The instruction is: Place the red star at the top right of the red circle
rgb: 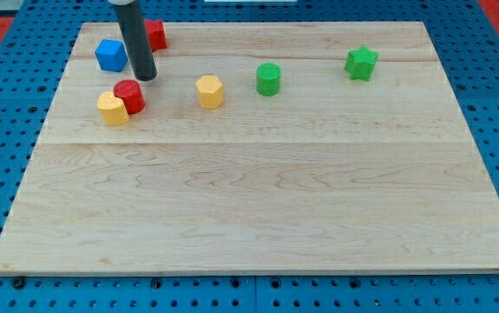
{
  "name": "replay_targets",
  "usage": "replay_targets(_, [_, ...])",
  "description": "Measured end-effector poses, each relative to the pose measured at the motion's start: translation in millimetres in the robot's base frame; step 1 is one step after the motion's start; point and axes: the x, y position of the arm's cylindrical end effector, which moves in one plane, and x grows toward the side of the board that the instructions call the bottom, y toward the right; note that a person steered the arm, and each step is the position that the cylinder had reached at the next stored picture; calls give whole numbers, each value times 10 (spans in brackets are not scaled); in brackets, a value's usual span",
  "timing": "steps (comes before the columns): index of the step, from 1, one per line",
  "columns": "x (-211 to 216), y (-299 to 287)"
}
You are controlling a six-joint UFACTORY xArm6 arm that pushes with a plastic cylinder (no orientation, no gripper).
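The red star lies near the board's top left, partly hidden behind the rod. The red circle stands below it, touching a yellow block on its left. My tip rests on the board just above and to the right of the red circle, and below the red star. The rod runs up out of the view's top.
A blue block sits left of the rod. A yellow hexagon-like block, a green cylinder and a green star lie in a row to the right. The wooden board sits on a blue pegboard.
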Motion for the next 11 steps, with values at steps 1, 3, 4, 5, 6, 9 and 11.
replay_targets(1, [-287,225])
replay_targets(3, [-1037,405])
replay_targets(4, [-1128,177])
replay_targets(5, [-1007,136])
replay_targets(6, [-1008,-87])
replay_targets(9, [-910,-247])
replay_targets(11, [-288,89])
